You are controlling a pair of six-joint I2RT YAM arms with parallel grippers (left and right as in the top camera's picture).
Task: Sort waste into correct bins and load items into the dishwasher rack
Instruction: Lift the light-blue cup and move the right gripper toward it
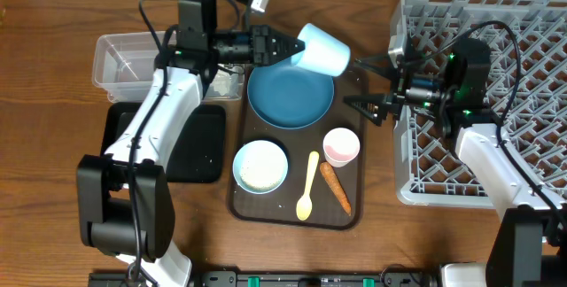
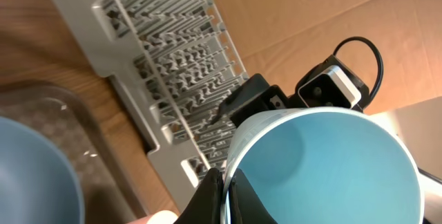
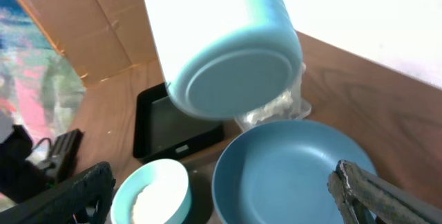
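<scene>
My left gripper (image 1: pixel 292 48) is shut on the rim of the light blue cup (image 1: pixel 323 50), which it holds tipped on its side above the far edge of the dark blue dish (image 1: pixel 290 96). In the left wrist view the fingers (image 2: pixel 210 196) pinch the cup's wall (image 2: pixel 331 162), one inside and one outside. To the right of the cup my right gripper (image 1: pixel 351 81) stands open and holds nothing. It faces the cup's base (image 3: pixel 228 44), with the dish (image 3: pixel 290 175) below. The white bowl (image 1: pixel 260 166) holds rice. The dishwasher rack (image 1: pixel 514 101) lies at the right.
On the brown serving tray (image 1: pixel 350 221) are a pink-white cup (image 1: pixel 341 145), a pale yellow spoon (image 1: pixel 308 188) and an orange carrot (image 1: pixel 335 188). A clear tub (image 1: pixel 124 61) and a black tray (image 1: pixel 190 145) lie at the left. In the right wrist view the clear tub sits beyond the dish.
</scene>
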